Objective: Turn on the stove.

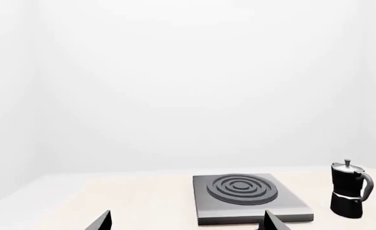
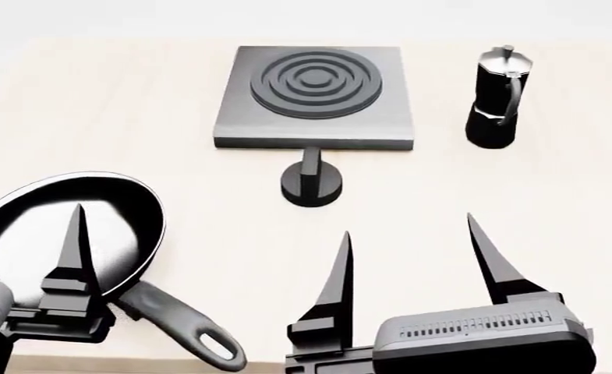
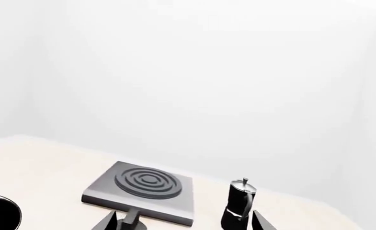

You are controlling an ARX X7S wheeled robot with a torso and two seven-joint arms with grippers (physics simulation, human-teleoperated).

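The stove is a square grey plate (image 2: 316, 117) with dark raised rings, at the far middle of the table. Its small black round knob (image 2: 311, 184) with an upright ridge sits just in front of the plate. My right gripper (image 2: 415, 261) hovers open nearer than the knob and a little to its right, holding nothing. In the right wrist view the knob (image 3: 131, 219) shows just inside one fingertip of the right gripper (image 3: 184, 223). My left gripper (image 1: 188, 223) is open and empty; one of its fingers (image 2: 75, 253) hangs over the frying pan. The left wrist view shows the plate (image 1: 204, 203) and just the top of the knob.
A black frying pan (image 2: 35, 226) lies at the near left, its handle (image 2: 186, 331) pointing toward the front edge. A tall black moka pot (image 2: 496, 97) stands right of the stove. The light wooden table (image 2: 493, 195) ends at a white wall behind.
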